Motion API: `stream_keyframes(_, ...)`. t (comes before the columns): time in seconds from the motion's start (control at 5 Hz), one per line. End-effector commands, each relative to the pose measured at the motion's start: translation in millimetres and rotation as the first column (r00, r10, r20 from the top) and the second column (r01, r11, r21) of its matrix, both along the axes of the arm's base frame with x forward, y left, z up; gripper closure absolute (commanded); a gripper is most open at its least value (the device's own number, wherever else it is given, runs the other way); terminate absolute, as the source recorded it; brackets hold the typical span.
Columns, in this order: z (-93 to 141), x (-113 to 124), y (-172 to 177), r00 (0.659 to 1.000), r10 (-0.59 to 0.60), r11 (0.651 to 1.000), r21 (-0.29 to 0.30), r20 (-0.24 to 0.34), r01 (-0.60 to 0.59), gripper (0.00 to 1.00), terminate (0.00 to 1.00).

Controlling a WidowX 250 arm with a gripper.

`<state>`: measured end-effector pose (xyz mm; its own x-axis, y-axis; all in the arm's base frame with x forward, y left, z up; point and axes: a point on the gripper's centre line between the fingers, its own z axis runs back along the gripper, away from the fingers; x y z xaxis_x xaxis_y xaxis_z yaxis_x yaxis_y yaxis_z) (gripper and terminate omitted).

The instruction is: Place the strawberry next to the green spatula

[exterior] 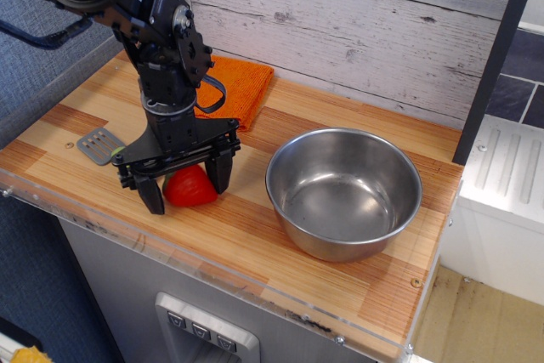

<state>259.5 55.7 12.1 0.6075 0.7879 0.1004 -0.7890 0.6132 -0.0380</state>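
At the far left of the wooden counter [280,235], the grey slotted blade of the green spatula [99,145] lies flat near the left edge. Only a sliver of its light-green handle shows, because my arm's lower part hides the rest.

Just right of the spatula is my gripper [185,184], black and pointing down at the counter. Its two fingers are spread apart, one at the near left and one at the right, and their tips are low, close to the wood. They stand on either side of the strawberry [189,187] with a gap on each side, so I am holding nothing. The strawberry, glossy red and rounded, sits on the counter between the fingers, near the spatula's handle end.

Behind my arm, toward the far wall of whitewashed planks, an orange folded cloth [242,84] lies on the counter, partly covered by my wrist.

Further right, well apart from the strawberry, a steel bowl [344,191] stands upright. It is much larger than the strawberry.

A clear plastic strip [255,282] runs along the near edge of the counter.
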Motion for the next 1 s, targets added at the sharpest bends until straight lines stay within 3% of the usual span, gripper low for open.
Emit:
stream_keyframes(0.0,29,14,-6,0.998,-0.009,1.0,-0.017,0.055,0.01,0.0,0.0)
stream_keyframes(0.4,95,25,-7,0.994,-0.076,0.997,-0.019,0.082,0.078,0.0,0.0)
stream_keyframes(0.6,120,22,-7,0.985,-0.108,0.991,-0.064,0.133,0.118,0.0,0.0)
stream_keyframes(0.8,120,22,-7,0.985,-0.108,0.991,-0.064,0.133,0.118,0.0,0.0)
